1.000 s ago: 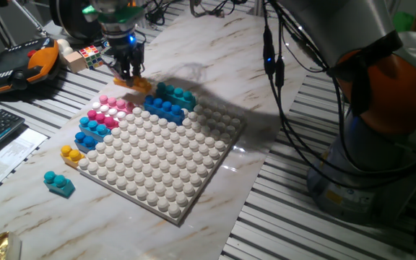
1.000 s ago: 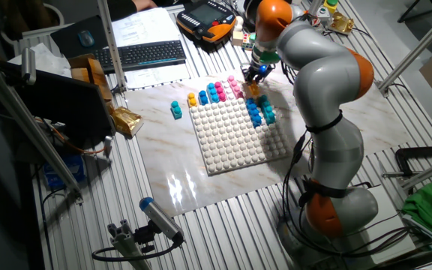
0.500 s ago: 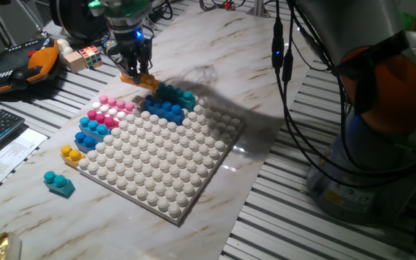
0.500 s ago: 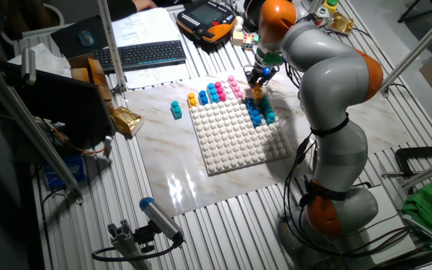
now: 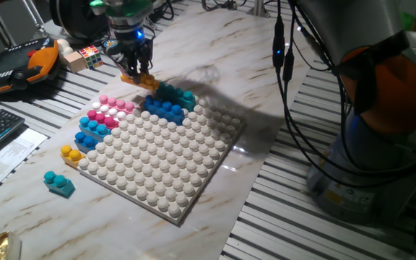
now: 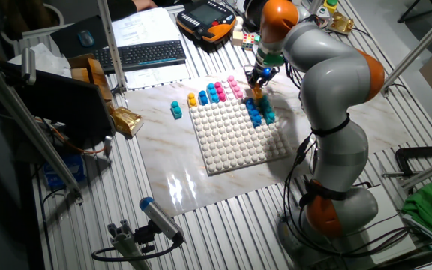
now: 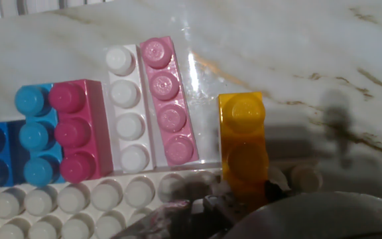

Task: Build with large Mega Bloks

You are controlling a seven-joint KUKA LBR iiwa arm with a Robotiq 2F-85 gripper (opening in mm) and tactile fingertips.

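Orange brick (image 7: 243, 143) pinched by pincer (image 5: 137, 75), studs clear only in hand view

Both fixed views are unevenly lit. The glossy marbled white tabletop (image 5: 215, 43) carries a soft dark shadow just behind the claw (image 5: 137, 76) and pale glare near its front edge. The hand view is brighter, with a bright glare streak ahead of the claw, whose near parts are blurred.
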